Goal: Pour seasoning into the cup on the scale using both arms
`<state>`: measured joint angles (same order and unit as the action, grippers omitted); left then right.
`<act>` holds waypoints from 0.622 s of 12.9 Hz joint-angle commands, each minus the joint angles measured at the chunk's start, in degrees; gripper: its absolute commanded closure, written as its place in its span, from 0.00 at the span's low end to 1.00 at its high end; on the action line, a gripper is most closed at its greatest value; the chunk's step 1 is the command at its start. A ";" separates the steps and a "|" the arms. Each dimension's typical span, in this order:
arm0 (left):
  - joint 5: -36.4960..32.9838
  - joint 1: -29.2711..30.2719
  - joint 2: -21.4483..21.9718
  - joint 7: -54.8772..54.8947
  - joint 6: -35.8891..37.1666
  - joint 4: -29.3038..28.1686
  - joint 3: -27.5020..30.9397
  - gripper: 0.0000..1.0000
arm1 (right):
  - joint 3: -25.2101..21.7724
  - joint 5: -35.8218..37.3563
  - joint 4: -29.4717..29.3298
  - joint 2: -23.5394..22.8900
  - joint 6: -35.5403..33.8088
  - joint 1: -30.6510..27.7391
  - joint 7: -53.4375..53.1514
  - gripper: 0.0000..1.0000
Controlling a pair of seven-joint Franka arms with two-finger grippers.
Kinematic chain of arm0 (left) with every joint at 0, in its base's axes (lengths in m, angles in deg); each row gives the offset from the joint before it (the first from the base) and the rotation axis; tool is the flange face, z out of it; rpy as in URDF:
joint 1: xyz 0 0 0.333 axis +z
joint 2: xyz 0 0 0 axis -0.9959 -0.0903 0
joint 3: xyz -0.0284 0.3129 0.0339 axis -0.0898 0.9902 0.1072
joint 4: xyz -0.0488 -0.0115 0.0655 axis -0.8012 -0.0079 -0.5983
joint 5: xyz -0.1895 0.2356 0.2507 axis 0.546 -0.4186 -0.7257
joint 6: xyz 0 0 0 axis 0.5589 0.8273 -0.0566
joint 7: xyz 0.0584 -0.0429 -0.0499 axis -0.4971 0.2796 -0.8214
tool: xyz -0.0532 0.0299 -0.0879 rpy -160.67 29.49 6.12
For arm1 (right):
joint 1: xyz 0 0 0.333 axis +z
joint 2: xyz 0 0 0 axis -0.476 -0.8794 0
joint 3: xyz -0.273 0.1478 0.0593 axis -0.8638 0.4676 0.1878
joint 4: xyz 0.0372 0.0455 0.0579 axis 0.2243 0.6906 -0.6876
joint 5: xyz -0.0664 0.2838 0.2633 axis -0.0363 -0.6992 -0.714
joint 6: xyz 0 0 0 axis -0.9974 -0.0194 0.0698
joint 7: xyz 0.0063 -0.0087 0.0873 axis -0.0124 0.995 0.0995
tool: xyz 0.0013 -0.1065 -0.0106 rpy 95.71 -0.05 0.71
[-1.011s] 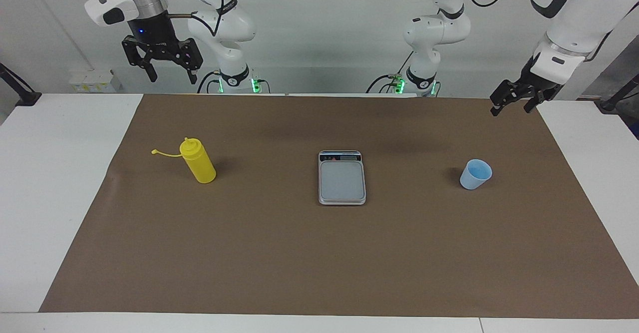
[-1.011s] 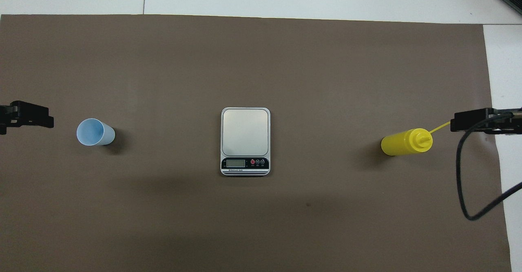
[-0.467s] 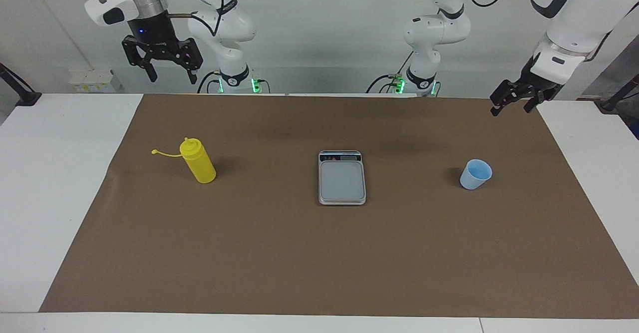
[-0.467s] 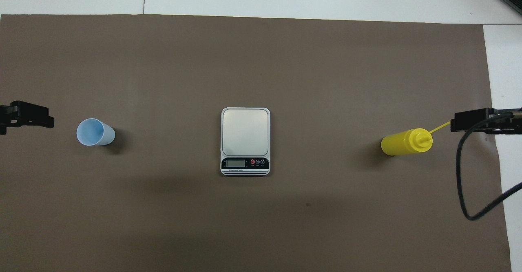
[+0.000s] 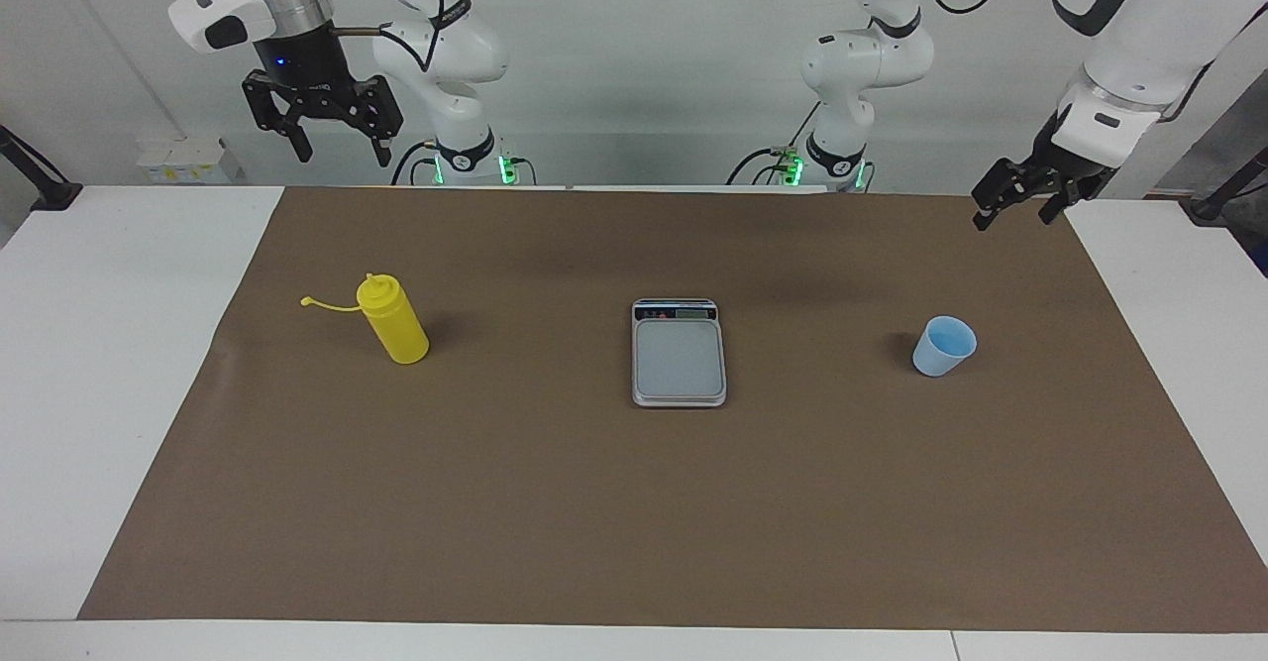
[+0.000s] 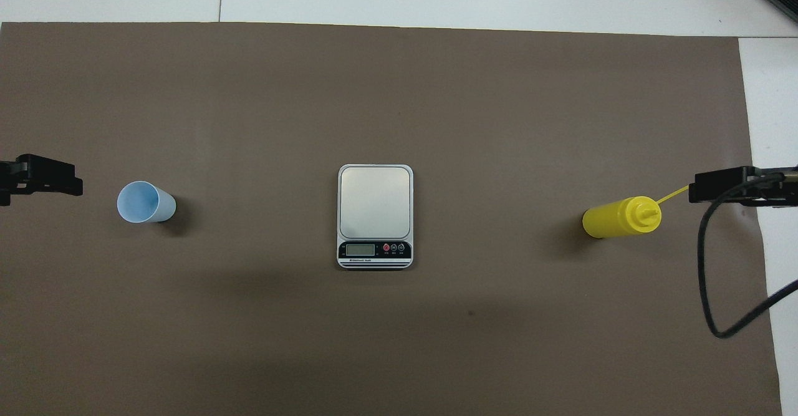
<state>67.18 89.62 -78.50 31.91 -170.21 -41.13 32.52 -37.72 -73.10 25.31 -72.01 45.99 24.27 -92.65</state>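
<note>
One bottle (image 5: 393, 322), one cup (image 5: 944, 346) and one scale (image 5: 679, 353) stand on the counter (image 5: 89, 344). The bottle is upright, long axis vertical, nozzle up. Left end effector (image 5: 1020, 199) and right end effector (image 5: 332, 136) are both open and empty.

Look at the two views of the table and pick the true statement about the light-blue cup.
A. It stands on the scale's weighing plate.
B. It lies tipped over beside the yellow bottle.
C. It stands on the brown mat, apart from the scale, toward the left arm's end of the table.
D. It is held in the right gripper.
C: the cup stands upright on the brown mat, well apart from the scale, whose plate is bare.
</note>
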 commanded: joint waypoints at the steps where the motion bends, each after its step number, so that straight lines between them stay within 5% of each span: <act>1: -0.81 -0.14 1.85 0.09 -1.67 -3.05 0.08 0.00 | 0.06 -1.48 0.13 0.75 -0.90 -0.68 -0.39 0.00; 6: -0.81 -1.11 7.91 2.36 -13.60 -18.41 -0.09 0.00 | 0.32 -1.56 0.13 0.75 -1.25 0.02 -0.31 0.00; 8: -0.72 -0.93 6.96 5.61 -18.53 -21.33 -0.01 0.00 | 0.41 -1.56 0.13 0.75 -1.34 -0.06 -0.31 0.00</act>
<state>67.17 89.30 -73.37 35.10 -184.01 -57.51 31.84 -37.59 -73.27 25.31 -72.01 45.61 24.56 -92.65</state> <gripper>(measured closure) 0.000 0.000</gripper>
